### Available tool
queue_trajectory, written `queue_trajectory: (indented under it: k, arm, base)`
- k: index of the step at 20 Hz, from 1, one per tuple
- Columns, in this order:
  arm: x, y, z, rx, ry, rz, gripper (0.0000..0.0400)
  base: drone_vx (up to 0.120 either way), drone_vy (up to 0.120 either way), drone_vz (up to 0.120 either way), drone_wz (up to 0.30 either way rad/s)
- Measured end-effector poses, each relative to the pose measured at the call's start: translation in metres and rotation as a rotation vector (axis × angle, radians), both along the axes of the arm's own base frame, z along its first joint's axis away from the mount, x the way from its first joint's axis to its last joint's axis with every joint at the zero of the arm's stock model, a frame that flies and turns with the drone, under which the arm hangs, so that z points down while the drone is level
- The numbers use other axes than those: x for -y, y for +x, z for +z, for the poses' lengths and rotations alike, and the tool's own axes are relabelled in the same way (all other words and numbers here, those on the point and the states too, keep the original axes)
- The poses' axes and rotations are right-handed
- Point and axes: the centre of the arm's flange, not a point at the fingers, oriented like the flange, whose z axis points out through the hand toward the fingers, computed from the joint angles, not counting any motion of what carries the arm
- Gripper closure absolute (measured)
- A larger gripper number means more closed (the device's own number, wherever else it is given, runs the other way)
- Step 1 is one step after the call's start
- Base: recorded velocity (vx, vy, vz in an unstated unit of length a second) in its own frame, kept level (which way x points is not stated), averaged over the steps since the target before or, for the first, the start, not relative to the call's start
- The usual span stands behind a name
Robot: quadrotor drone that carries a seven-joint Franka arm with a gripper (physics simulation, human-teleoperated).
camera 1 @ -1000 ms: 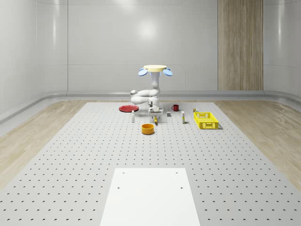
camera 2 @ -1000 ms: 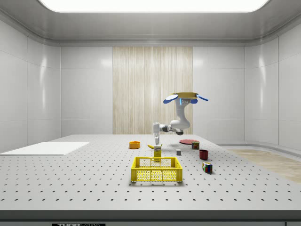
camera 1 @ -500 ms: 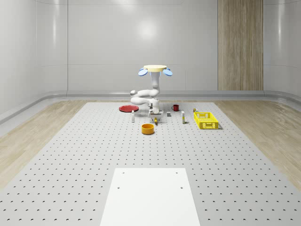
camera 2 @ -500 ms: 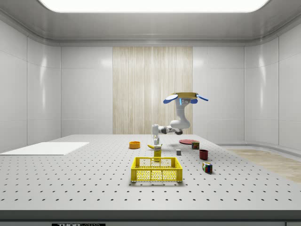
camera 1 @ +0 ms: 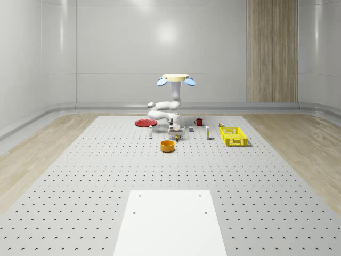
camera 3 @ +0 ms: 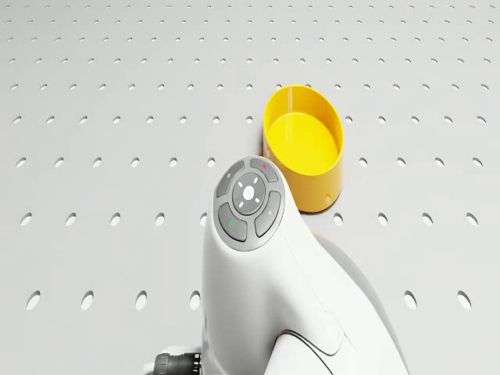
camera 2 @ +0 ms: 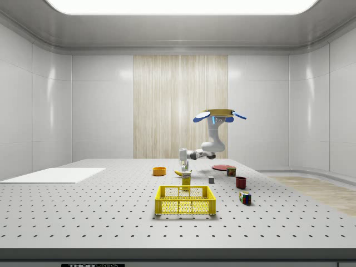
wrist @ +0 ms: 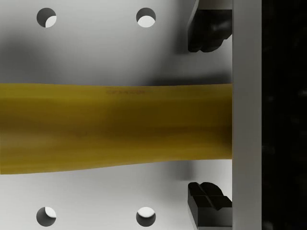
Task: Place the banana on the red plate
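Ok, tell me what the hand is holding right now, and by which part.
Nothing yet. The hand is open, its fingers either side of the banana without touching it, straddling its mid-section on the table.

A bare test room of the lab sort, rendered in a simulator. The floor is mostly a large grey perforated board with a regular grid of holes, like an optical bench, edged by strips of pale wood flooring. Glossy white wall panels curve into the floor at the far side, broken by one vertical wood-slat panel. In the side view a long ceiling light runs overhead. A plain white slab lies at the near edge.
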Motion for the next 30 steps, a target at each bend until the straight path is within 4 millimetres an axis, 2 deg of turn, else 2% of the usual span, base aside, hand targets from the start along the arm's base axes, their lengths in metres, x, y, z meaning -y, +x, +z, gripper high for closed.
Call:
queue_trajectory:
  k: [7, 9, 11, 13, 15, 24, 30]
  arm:
    - [0.000, -0.003, 0.006, 0.000, 0.000, 0.000, 0.0000]
    - [0.000, -0.004, 0.006, 0.000, 0.000, 0.000, 0.0085]
    - [0.000, -0.004, 0.006, 0.000, 0.000, 0.000, 0.0150]
    - [0.000, -0.005, 0.007, 0.000, 0.000, 0.000, 0.0189]
    - [0.002, -0.005, 0.004, 0.009, 0.006, 0.030, 0.0205]
    - [0.000, -0.005, 0.005, 0.000, -0.005, -0.003, 0.0205]
    - [0.000, -0.005, -0.015, -0.002, -0.006, -0.010, 0.0203]
  base:
    - [0.000, 0.000, 0.000, 0.000]
    - [0.000, 0.000, 0.000, 0.000]
    - [0.000, 0.000, 0.000, 0.000]
    - [0.000, 0.000, 0.000, 0.000]
    - [0.000, 0.000, 0.000, 0.000]
    - [0.000, 0.000, 0.000, 0.000]
    - [0.000, 0.000, 0.027, 0.000]
